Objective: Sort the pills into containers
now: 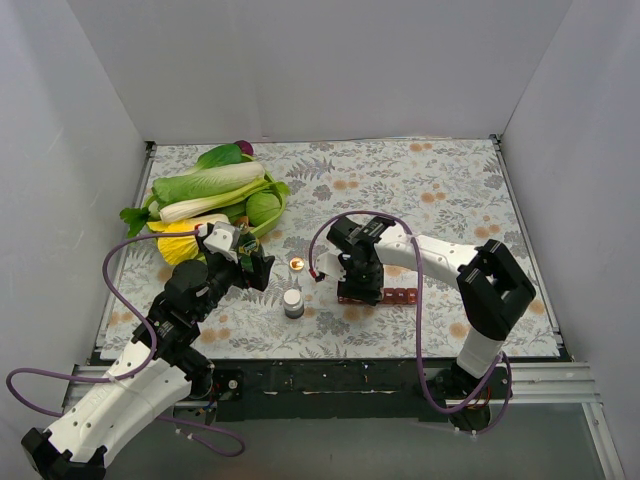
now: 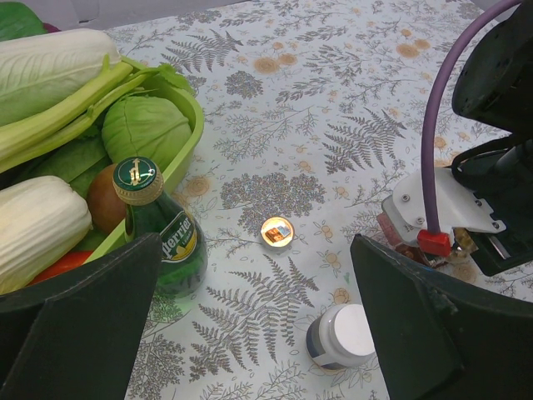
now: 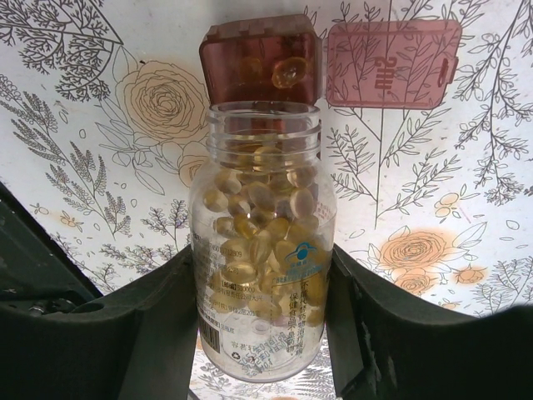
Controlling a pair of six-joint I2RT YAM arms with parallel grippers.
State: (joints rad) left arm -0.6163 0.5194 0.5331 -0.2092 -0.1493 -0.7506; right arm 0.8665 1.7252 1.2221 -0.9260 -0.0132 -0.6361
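Observation:
My right gripper [image 3: 262, 300] is shut on a clear, uncapped pill bottle [image 3: 262, 242] full of yellow softgel pills. The bottle is tipped with its mouth at an open compartment [image 3: 260, 60] of the dark red containers strip [image 1: 392, 296]. A few pills [image 3: 288, 71] lie in that compartment, and a flipped-open lid [image 3: 393, 62] lies behind it. In the top view my right gripper [image 1: 360, 282] is over the strip's left end. My left gripper [image 2: 258, 333] is open and empty above the cloth, left of the strip [image 1: 255, 268].
A small grey bottle with a white cap [image 2: 341, 335] stands ahead of and below my left fingers [image 2: 433, 325]. A green Perrier bottle [image 2: 162, 237] stands by the green vegetable basket [image 2: 190, 125]. A small round orange cap [image 2: 276, 231] lies on the floral cloth. The enclosure has white walls.

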